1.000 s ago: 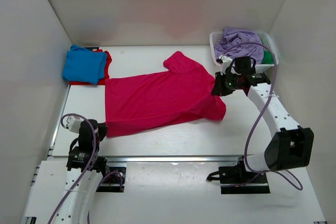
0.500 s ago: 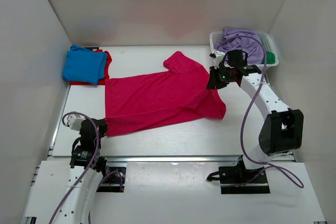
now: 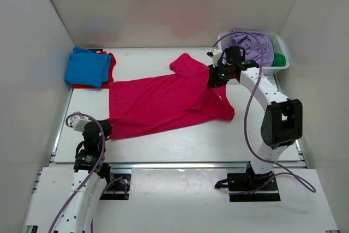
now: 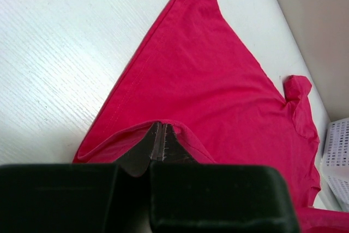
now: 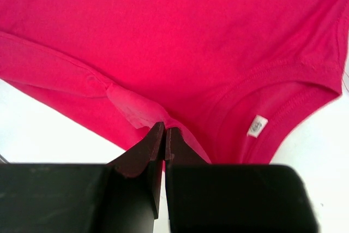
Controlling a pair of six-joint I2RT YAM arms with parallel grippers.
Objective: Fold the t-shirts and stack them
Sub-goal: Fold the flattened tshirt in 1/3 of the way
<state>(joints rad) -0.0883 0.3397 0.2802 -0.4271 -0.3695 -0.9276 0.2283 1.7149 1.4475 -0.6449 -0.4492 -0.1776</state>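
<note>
The crimson-pink t-shirt point(image 3: 163, 102) lies spread across the middle of the table. My left gripper point(image 3: 104, 129) is shut on its near-left hem corner; in the left wrist view the closed tips point(image 4: 161, 135) pinch a raised fold of that hem, with the shirt point(image 4: 218, 75) stretching away. My right gripper point(image 3: 212, 77) is shut on the shirt's right edge beside the collar. The right wrist view shows the tips point(image 5: 164, 132) clamping a ridge of cloth next to the neckline label point(image 5: 257, 125). A folded bright blue t-shirt point(image 3: 87, 66) rests on a red one point(image 3: 110, 64) at the back left.
A white latticed basket point(image 3: 221, 41) stands at the back right, holding a lavender t-shirt point(image 3: 251, 42) and a green one point(image 3: 279, 59). White walls enclose the table on the left, back and right. The basket's corner point(image 4: 338, 156) shows in the left wrist view.
My right gripper has moved left and toward the back, carrying the shirt's right edge inward over the shirt. The left gripper has barely moved and keeps its hold.
</note>
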